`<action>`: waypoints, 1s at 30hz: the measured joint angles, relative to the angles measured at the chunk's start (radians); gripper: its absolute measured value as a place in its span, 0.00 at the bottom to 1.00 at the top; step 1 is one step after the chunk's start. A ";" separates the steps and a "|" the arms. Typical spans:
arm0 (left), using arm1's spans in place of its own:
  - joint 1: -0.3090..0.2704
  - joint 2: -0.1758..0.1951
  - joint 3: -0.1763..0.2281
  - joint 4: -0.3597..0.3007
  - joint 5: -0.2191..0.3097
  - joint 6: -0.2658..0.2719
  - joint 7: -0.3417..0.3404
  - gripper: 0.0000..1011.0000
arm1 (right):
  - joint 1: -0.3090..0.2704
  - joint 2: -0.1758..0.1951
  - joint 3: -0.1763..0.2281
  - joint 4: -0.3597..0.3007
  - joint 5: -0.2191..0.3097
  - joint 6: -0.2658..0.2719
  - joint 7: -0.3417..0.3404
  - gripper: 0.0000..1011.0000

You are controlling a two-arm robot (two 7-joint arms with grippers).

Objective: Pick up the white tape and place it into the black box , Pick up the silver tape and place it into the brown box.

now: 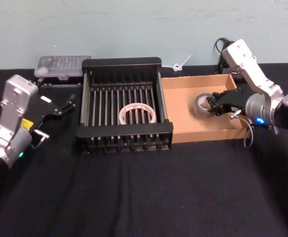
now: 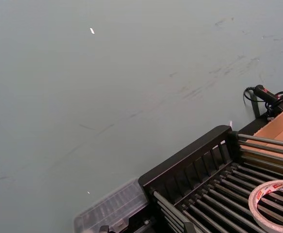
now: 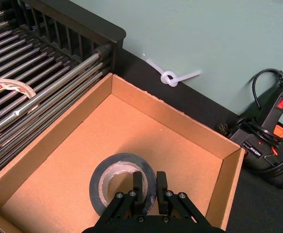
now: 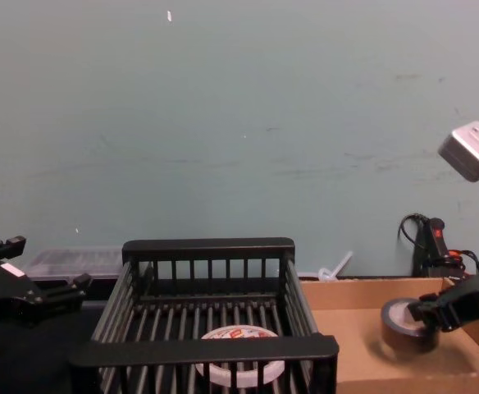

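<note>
The white tape [image 1: 136, 112] lies flat on the barred floor of the black box [image 1: 122, 63], and it also appears in the chest view [image 4: 239, 351] and the left wrist view [image 2: 277, 204]. The silver tape [image 3: 115, 180] is inside the brown box [image 3: 173, 119], near its middle. My right gripper [image 3: 149, 187] is shut on the roll's wall, one finger inside the core and one outside. From the head the silver tape [image 1: 202, 104] looks tilted in that gripper [image 1: 214, 105]. Whether it touches the box floor I cannot tell. My left gripper [image 1: 64, 105] stands open left of the black box, holding nothing.
A clear plastic case [image 1: 62, 65] sits behind the black box at back left. A black power tool [image 3: 267, 141] with a coiled cord and a knotted white tie [image 3: 169, 77] lie behind the brown box. Black cloth [image 1: 149, 197] covers the table front.
</note>
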 joint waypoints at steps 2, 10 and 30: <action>0.000 0.000 0.000 0.000 0.000 0.000 0.000 0.99 | 0.000 0.000 0.000 -0.001 0.000 0.000 0.000 0.17; 0.000 0.000 0.000 0.000 0.000 0.000 0.000 0.99 | -0.001 0.002 -0.001 -0.004 0.001 0.001 0.001 0.34; 0.000 0.000 0.000 0.000 0.000 0.000 0.000 0.99 | -0.003 0.003 -0.002 -0.006 0.003 0.002 0.002 0.94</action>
